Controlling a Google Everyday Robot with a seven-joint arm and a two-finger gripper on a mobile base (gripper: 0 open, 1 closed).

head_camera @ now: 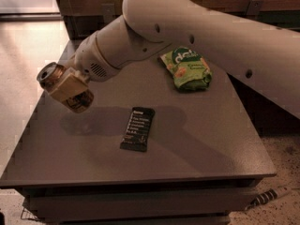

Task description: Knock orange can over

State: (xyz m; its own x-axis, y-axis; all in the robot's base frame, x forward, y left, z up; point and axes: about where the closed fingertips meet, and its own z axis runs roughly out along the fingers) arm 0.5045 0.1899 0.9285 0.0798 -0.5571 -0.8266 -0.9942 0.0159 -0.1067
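Observation:
The orange can (50,74) is in the air over the table's left part, tilted with its silver top pointing up and to the left. Its shadow lies on the table below it. My gripper (69,87) is at the end of the white arm, which reaches in from the upper right. Its tan fingers (65,84) are shut around the can's body and hide most of it. The can's lower end shows under the fingers.
A black bar (138,128) lies on the grey table (201,144) near the middle. A green snack bag (187,69) lies at the back right. The table's left edge runs below the can, with pale floor beyond it.

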